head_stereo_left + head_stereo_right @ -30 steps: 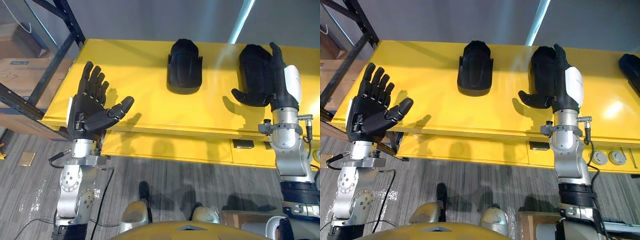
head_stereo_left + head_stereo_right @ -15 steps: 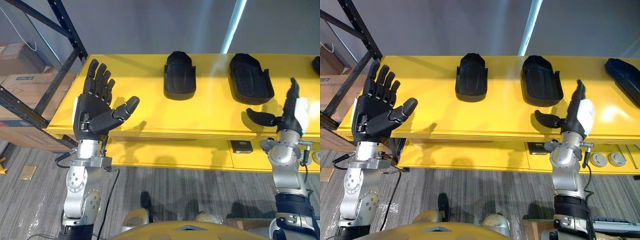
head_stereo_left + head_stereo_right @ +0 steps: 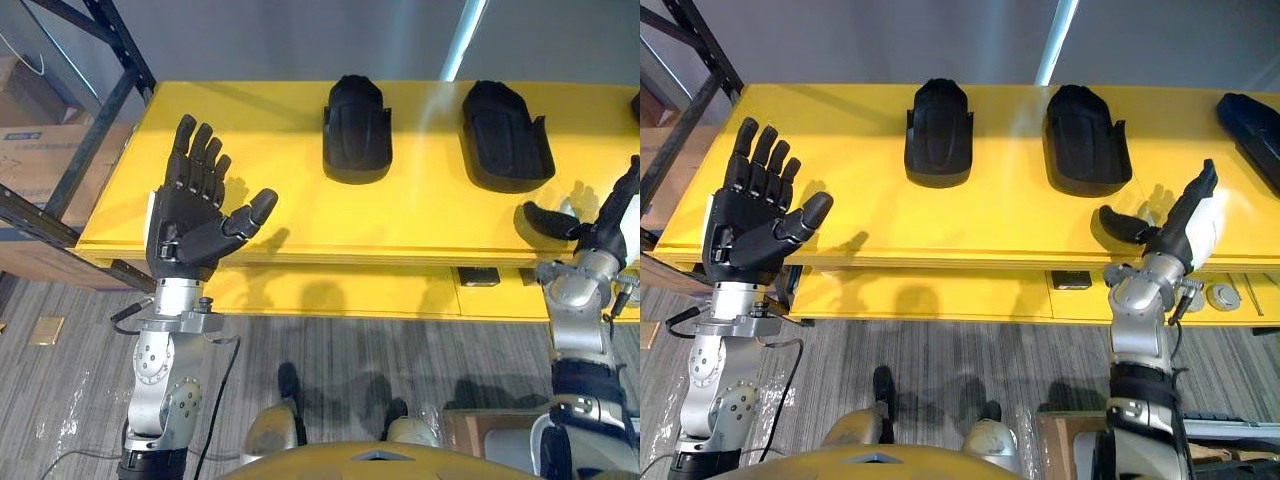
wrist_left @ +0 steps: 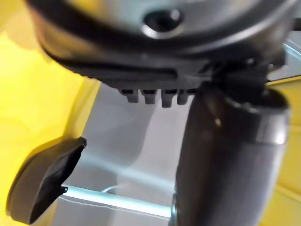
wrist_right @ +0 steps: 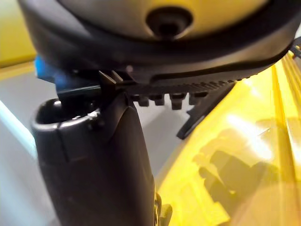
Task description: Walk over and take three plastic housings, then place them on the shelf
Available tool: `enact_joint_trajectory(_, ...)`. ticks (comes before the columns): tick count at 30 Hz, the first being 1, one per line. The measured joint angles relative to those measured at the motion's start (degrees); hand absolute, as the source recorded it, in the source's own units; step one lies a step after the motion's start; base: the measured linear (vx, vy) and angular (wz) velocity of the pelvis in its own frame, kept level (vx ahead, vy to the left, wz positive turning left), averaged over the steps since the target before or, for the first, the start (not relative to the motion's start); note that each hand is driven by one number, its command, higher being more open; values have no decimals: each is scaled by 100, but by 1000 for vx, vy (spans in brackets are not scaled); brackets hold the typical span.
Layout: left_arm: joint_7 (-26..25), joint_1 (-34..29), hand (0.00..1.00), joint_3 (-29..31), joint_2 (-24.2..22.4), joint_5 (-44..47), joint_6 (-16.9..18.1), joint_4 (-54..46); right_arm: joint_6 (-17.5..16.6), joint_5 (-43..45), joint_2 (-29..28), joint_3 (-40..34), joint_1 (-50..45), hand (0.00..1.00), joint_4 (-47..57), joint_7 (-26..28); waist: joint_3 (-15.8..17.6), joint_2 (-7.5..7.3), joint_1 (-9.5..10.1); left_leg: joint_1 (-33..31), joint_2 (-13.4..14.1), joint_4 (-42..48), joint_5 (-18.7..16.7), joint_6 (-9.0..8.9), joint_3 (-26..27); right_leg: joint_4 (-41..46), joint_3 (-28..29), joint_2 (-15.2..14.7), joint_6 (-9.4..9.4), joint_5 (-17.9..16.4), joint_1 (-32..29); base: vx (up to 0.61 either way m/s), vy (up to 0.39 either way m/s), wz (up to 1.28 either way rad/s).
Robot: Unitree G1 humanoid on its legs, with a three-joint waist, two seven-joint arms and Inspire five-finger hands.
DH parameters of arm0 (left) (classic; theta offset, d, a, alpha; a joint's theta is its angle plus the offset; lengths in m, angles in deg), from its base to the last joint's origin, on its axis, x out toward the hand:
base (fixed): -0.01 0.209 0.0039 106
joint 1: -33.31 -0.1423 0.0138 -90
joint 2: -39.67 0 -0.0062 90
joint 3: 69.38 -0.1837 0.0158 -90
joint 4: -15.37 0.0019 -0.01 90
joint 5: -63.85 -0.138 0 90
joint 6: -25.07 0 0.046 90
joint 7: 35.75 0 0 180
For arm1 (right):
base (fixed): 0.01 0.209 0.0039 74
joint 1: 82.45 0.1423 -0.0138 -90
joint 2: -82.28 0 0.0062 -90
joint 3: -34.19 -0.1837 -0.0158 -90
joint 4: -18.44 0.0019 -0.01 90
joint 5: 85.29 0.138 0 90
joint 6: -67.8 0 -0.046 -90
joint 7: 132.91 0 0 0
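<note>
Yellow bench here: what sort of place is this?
Probably a workshop or warehouse: a yellow workbench carries black plastic housings, and a dark metal rack with brown cardboard boxes stands beside it.

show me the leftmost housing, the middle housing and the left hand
leftmost housing (image 3: 938, 135), right eye view, centre of its black top shell
middle housing (image 3: 1086, 140), right eye view, centre of its black top shell
left hand (image 3: 185, 225), left eye view, on the open palm
</note>
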Motion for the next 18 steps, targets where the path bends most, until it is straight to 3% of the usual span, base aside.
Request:
enact_joint_trajectory(3, -97, 64, 100, 21, 74, 33, 10, 0, -3, 196, 188, 31, 321, 100, -103, -94, 231, 48, 46, -76, -5, 0, 13, -19, -34, 88, -11, -13, -17, -13, -101, -66, 13, 7)
enact_joint_trajectory(8, -217, 241, 100, 21, 232, 40, 10, 0, -49, 389, 342, 31, 643, 100, -524, -379, 355, 75, 92, -185, -9, 2, 100, 44, -80, 180, -39, -27, -23, -20, -219, -18, -6, 4)
enact_joint_trajectory(18, -250, 307, 100, 30, 247, 47, 11, 0, -52, 564, 690, 29, 843, 100, -708, -546, 586, 193, 111, -178, -14, 1, 124, 4, -161, 430, -90, -69, -79, -125, -276, -22, -14, 4)
